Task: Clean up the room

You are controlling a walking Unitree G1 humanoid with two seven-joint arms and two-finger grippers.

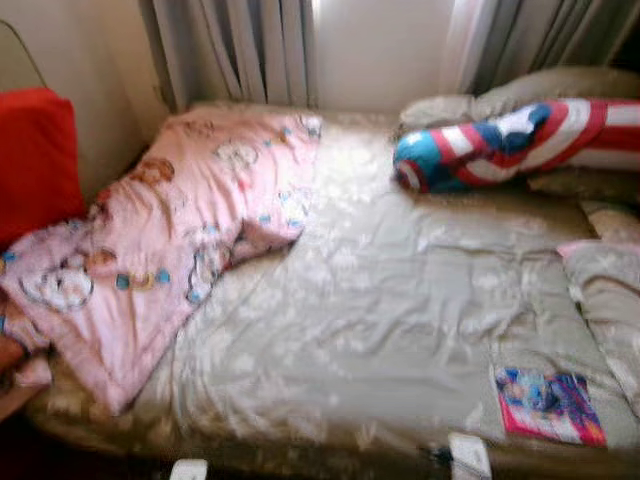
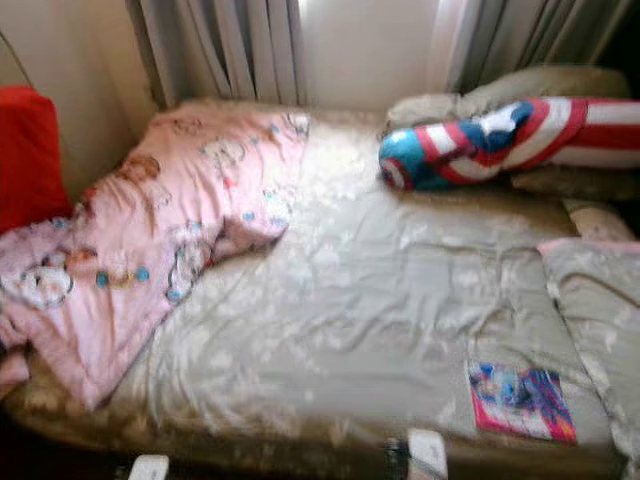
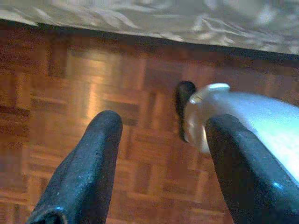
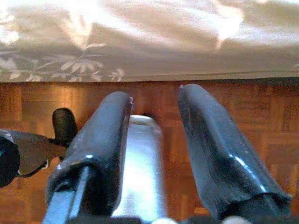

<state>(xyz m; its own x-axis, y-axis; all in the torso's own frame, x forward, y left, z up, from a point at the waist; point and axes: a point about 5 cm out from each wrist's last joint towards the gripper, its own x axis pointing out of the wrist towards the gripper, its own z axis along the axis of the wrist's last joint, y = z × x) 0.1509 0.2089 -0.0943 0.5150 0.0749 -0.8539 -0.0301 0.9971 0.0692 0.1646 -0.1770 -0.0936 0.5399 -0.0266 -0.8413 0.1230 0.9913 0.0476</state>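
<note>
A bed with a grey flowered sheet (image 1: pixel 380 300) lies before me. A crumpled pink cartoon-print blanket (image 1: pixel 180 230) covers its left side and hangs over the left edge. A red, white and blue striped bolster (image 1: pixel 510 140) rests at the back right on grey pillows (image 1: pixel 560 85). A colourful pink and blue book (image 1: pixel 548 402) lies flat near the front right corner. My left gripper (image 3: pixel 161 126) hangs open over the wooden floor by the bed's edge. My right gripper (image 4: pixel 154 95) is also open and empty, pointing at the bed's side.
A red cushion (image 1: pixel 35 160) stands at the far left against the wall. Grey curtains (image 1: pixel 240 50) hang behind the bed. A folded grey cover (image 1: pixel 610 290) lies along the right edge. Parquet floor (image 3: pixel 56 93) runs along the bed's front.
</note>
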